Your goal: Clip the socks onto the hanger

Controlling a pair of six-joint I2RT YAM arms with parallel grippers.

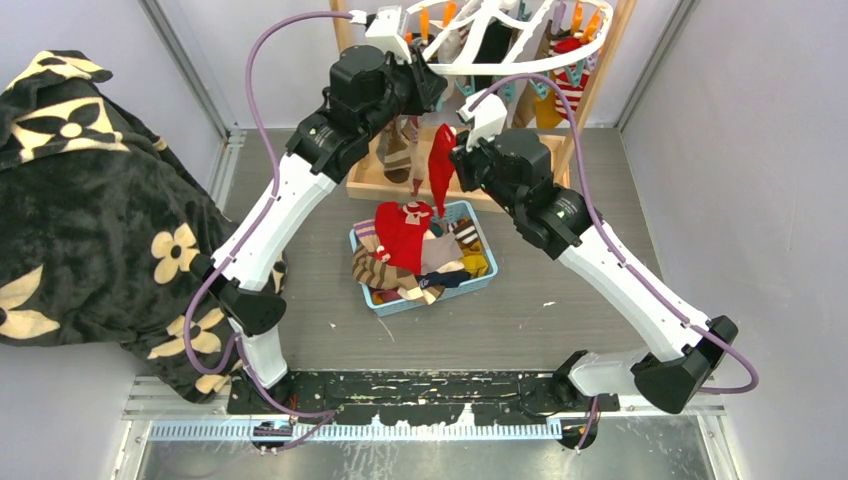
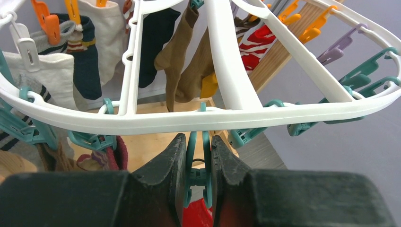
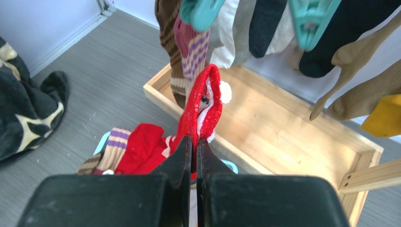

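The white oval hanger (image 1: 500,50) hangs at the top centre, its rim (image 2: 198,120) crossing the left wrist view with several socks (image 2: 177,56) clipped on it. My left gripper (image 2: 199,146) is shut on a teal clip (image 2: 198,156) just under that rim, squeezing its handles. A red sock (image 1: 441,165) dangles beside it, and my right gripper (image 3: 195,142) is shut on this red sock (image 3: 203,106), whose open cuff shows a white lining. More socks (image 1: 415,250) lie in the blue basket (image 1: 488,272) below.
A wooden tray (image 3: 302,127) forms the stand's base behind the basket, with a slanted wooden post (image 1: 600,70) at the right. A black floral blanket (image 1: 90,200) is heaped at the left. Free teal and orange clips (image 2: 364,75) hang along the hanger's right rim.
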